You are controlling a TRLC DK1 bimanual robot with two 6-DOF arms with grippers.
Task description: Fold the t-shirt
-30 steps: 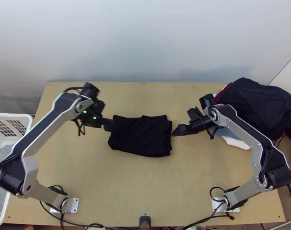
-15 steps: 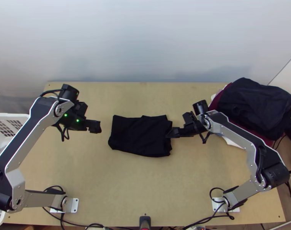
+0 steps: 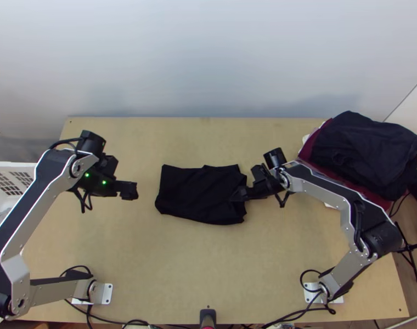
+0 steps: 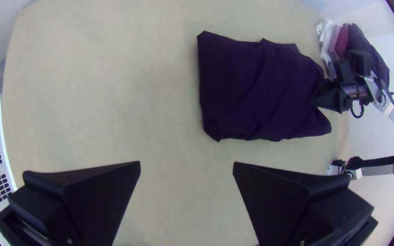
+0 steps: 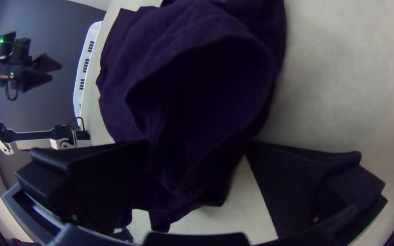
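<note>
- Because the black t-shirt (image 3: 200, 194) lies folded on the middle of the bench (image 3: 208, 263), my right hand (image 5: 198, 142) sits spread at its side edge, presumably to pinch it.
- My left hand (image 4: 186, 162) hangs spread, well apart, probably leaving room.

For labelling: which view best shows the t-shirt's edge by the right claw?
Right wrist view: close up, the t-shirt gapes open. Top and left wrist views show it smaller, folded, right claw at its edge.
</note>
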